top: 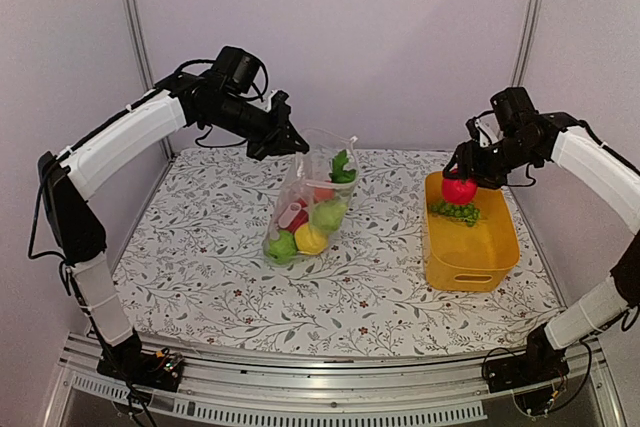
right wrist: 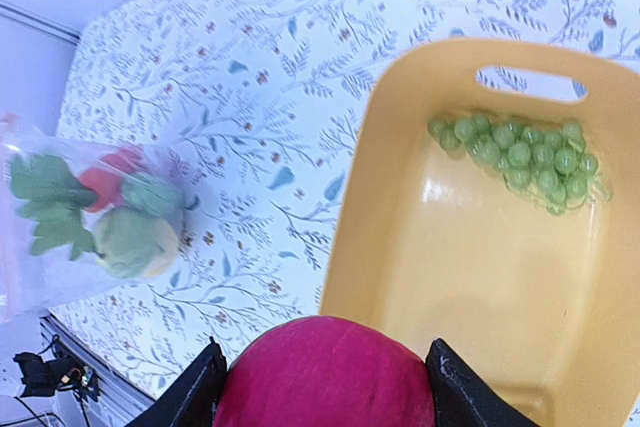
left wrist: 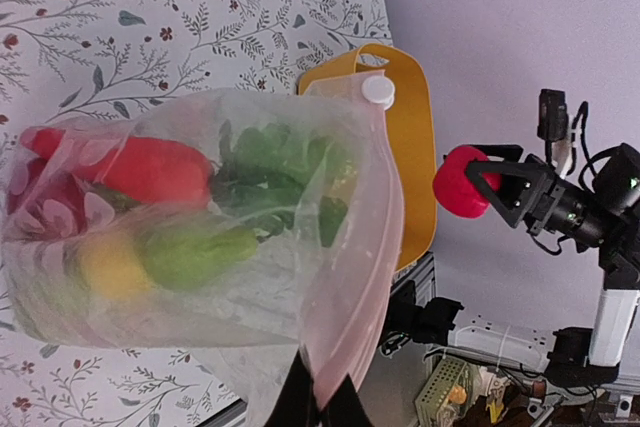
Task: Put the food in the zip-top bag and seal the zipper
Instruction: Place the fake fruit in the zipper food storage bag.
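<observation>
The clear zip-top bag point(top: 310, 202) stands on the table's middle, holding a red carrot point(left wrist: 150, 169), a yellow lemon point(top: 310, 238), green round ones and a leafy green piece. My left gripper point(top: 290, 140) is shut on the bag's mouth edge point(left wrist: 345, 347) and holds it up. The zipper strip runs along that edge. My right gripper point(top: 461, 179) is shut on a red ball point(right wrist: 325, 375) above the far end of the yellow basket point(top: 468, 232). A green grape bunch point(right wrist: 520, 152) lies in the basket.
The basket stands at the right on the floral tablecloth point(top: 200, 247). White walls and metal posts close the back and sides. A metal rail runs along the near edge.
</observation>
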Controlling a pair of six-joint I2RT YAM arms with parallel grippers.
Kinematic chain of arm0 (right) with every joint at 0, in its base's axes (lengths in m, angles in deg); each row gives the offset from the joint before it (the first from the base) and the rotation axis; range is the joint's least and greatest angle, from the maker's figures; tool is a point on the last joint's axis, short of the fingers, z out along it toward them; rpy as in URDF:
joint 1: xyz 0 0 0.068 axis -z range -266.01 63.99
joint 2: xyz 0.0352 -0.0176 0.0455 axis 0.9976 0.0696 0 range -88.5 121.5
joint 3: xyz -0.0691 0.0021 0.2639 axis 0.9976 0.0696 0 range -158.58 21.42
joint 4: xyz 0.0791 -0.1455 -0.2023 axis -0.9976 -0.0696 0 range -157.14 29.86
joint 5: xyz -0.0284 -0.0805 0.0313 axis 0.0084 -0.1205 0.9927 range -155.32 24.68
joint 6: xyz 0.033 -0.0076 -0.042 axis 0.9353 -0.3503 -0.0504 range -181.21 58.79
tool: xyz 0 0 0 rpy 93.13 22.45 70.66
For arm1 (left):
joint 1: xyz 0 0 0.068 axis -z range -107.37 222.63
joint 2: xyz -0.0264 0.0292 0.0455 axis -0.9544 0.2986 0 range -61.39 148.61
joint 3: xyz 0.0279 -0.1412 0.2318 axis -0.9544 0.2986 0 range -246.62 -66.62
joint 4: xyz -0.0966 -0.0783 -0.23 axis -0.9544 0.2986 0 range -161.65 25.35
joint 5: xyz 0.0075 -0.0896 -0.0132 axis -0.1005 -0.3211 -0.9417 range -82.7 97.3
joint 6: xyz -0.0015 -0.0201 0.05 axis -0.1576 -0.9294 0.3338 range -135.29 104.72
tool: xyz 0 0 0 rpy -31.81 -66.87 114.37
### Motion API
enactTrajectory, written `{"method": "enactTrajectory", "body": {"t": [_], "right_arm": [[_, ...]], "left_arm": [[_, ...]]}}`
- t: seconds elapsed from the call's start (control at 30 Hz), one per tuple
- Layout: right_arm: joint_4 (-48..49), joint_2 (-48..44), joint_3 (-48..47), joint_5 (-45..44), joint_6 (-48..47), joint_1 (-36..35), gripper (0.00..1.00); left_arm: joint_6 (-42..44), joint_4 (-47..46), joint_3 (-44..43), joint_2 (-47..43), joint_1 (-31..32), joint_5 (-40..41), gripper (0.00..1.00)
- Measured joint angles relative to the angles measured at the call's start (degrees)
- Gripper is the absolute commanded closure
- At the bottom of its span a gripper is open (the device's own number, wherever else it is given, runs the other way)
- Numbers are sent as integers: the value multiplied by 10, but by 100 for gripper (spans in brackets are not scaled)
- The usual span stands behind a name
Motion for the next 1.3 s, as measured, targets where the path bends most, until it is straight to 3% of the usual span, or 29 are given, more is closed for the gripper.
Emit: {"method": "enactTrajectory", "body": {"t": [0.2,0.63,0.7,0.8,0.97,1.13,1.3], "right_arm": [[26,-12,-96,28,12,-25,62],[144,54,-201,70,52,-188,62],[158,77,-211,64,57,-207,55],[172,120,-235,42,66,-240,31],[162,235,-351,17,61,-280,14],[144,270,-372,2,58,-285,9],[139,200,-287,-17,56,-253,9]], "left_arm": [[0,0,0,0,0,-2,100],[0,0,0,0,0,-9,100],[-1,0,0,0,0,-10,100],[-2,0,0,0,0,-11,100],[-3,0,0,0,0,-10,100],[-3,0,0,0,0,-9,100],[-3,0,1,0,0,-7,100]]}}
